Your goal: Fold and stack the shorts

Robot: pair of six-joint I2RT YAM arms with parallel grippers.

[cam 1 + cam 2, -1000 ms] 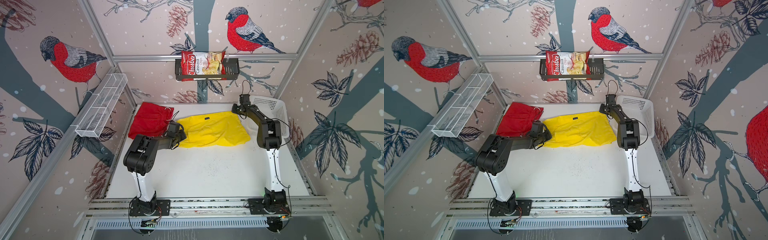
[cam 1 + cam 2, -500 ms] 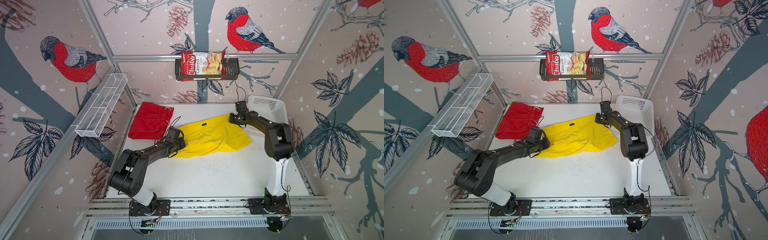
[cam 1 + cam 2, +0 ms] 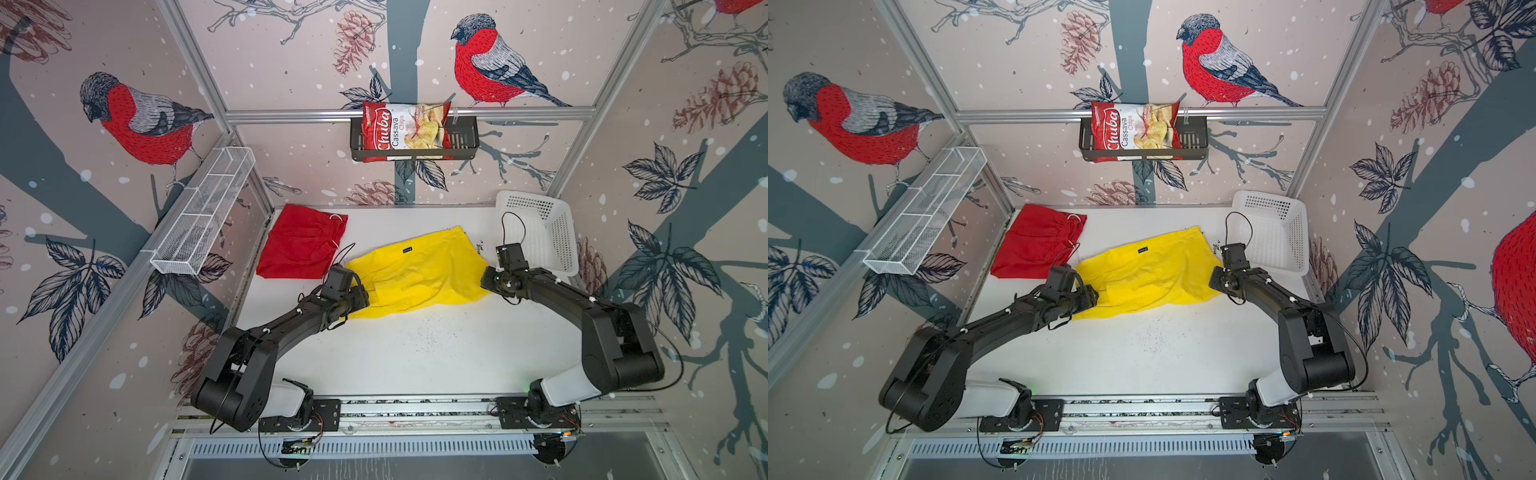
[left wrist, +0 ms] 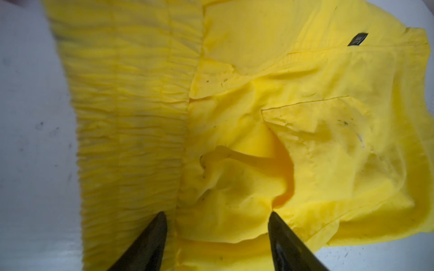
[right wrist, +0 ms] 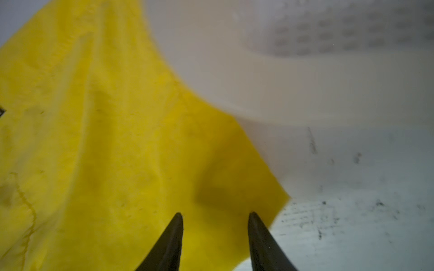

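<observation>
The yellow shorts [image 3: 415, 276] [image 3: 1148, 276] lie spread and rumpled in the middle of the white table, a small black mark [image 3: 406, 250] near their far edge. The red shorts [image 3: 301, 247] [image 3: 1036, 243] lie folded flat at the back left. My left gripper [image 3: 365, 297] [image 4: 217, 214] is open over the yellow shorts' waistband end, with loose yellow cloth [image 4: 234, 164] lying between its fingers. My right gripper [image 3: 484, 282] [image 5: 215, 214] is open over the yellow shorts' opposite corner [image 5: 258, 192], nothing pinched.
A white perforated basket [image 3: 540, 232] [image 3: 1273, 228] stands at the back right, close behind my right wrist. A white wire shelf [image 3: 203, 216] hangs on the left wall. A black rack with a red chips bag [image 3: 405, 131] hangs on the back wall.
Both grippers pulled the yellow shorts toward the front of the table, then opened and let go of them. The shorts now lie lower and more rumpled.
</observation>
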